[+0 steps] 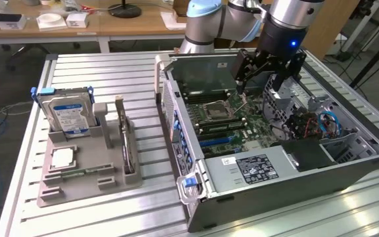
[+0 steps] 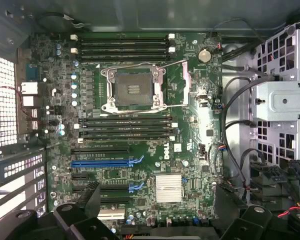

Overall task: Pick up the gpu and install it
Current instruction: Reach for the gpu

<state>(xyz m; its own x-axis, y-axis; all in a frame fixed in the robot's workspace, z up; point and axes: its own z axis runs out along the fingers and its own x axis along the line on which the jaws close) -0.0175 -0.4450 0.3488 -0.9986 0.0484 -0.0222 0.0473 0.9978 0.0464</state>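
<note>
The gpu point(image 1: 120, 129) stands on edge in a slot of the grey holder point(image 1: 87, 190) on the exterior view's left, showing as a thin brown-edged card. My gripper point(image 1: 263, 85) hangs far from it, over the open computer case point(image 1: 275, 182) above the motherboard point(image 1: 226, 121). It is open with nothing between its black fingers point(image 2: 90, 200). The wrist view looks straight down on the motherboard point(image 2: 190, 60), with the empty CPU socket point(image 2: 133, 89) and a long blue expansion slot point(image 2: 106, 163) below the gripper point(image 2: 160, 212).
A silver hard drive with a blue label point(image 1: 67, 116) stands in the holder beside the gpu. A CPU chip point(image 1: 62, 158) and a green memory stick point(image 1: 77, 173) lie in the holder's front. Cables point(image 1: 327, 123) and a drive cage point(image 2: 282, 100) crowd one side of the case.
</note>
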